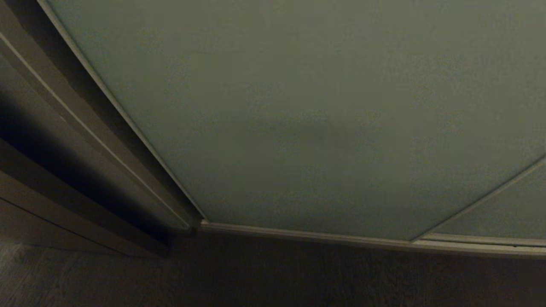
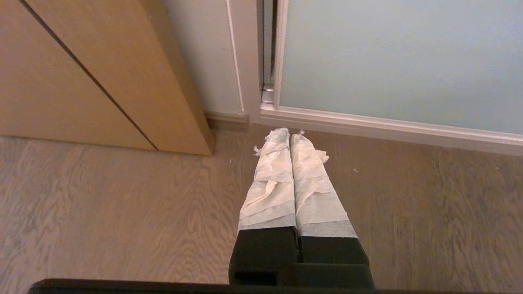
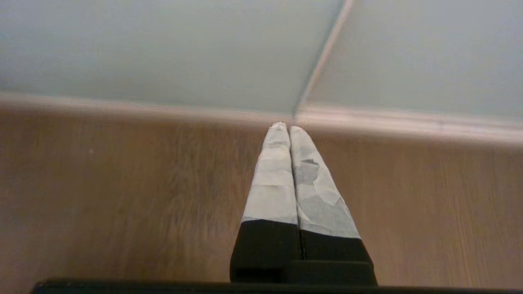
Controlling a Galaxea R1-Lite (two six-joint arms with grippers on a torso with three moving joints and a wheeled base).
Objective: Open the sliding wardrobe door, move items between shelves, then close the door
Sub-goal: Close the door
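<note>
The sliding wardrobe door [image 1: 307,106] is a pale grey-green panel filling the head view, and it stands closed down to its pale bottom rail [image 1: 307,235]. It also shows in the left wrist view, the door [image 2: 400,57], and in the right wrist view, the door [image 3: 163,45]. A second panel [image 3: 429,49] meets it at a thin frame strip. My left gripper [image 2: 289,134] is shut and empty, low over the floor near the door's corner. My right gripper [image 3: 287,126] is shut and empty, pointing at the seam between the two panels. Neither gripper shows in the head view. The items and the shelves are hidden.
Brown wooden panelling [image 1: 51,179] stands to the left of the door, seen as a light wood cabinet side [image 2: 102,73] from the left wrist. Wood-grain floor [image 2: 102,212] runs up to the bottom rail.
</note>
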